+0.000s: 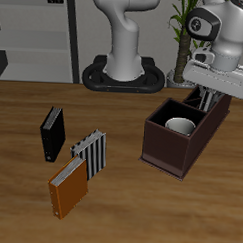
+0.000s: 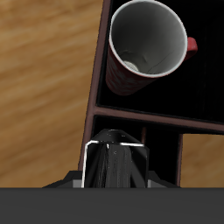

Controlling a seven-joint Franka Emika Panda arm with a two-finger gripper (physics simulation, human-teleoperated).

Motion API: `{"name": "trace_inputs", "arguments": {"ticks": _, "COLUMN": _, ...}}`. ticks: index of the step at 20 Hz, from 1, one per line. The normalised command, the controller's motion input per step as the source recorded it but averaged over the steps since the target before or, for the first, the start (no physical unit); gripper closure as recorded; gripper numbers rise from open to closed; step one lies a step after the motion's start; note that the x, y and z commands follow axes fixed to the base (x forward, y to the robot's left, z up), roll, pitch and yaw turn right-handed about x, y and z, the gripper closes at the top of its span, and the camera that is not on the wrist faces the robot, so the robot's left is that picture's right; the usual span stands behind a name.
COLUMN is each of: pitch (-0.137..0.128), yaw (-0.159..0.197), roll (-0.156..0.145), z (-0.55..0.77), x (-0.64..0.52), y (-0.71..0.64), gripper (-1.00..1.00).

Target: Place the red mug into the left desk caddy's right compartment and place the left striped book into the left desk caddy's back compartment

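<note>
The red mug (image 1: 179,126) (image 2: 147,44) stands upright inside the left desk caddy (image 1: 164,147) (image 2: 98,87), in its front compartment, showing its white inside and red handle. My gripper (image 1: 207,95) (image 2: 114,179) hangs over the caddy's far end, shut on the left striped book (image 1: 204,100) (image 2: 114,160). The book is held edge-on, and its lower end dips into the caddy's back compartment behind the divider (image 2: 157,122). How deep the book reaches is hidden.
On the table away from the caddy are a black book (image 1: 53,134), a second striped book with broad bars (image 1: 92,152) and an orange book (image 1: 69,186). The robot base (image 1: 124,74) and a plant (image 1: 182,31) stand at the back.
</note>
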Motion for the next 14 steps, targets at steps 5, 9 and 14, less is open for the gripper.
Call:
{"name": "trace_inputs", "arguments": {"ticks": 5, "pitch": 0.053, "yaw": -0.009, "roll": 0.001, "z": -0.23, "x": 0.09, "y": -0.04, "gripper": 1.00}}
{"name": "trace_inputs", "arguments": {"ticks": 9, "pitch": 0.028, "yaw": -0.001, "roll": 0.014, "z": -0.17, "x": 0.05, "y": 0.04, "gripper": 1.00}}
{"name": "trace_inputs", "arguments": {"ticks": 14, "pitch": 0.046, "yaw": -0.051, "roll": 0.122, "z": -0.09, "x": -0.05, "y": 0.13, "gripper": -1.00}}
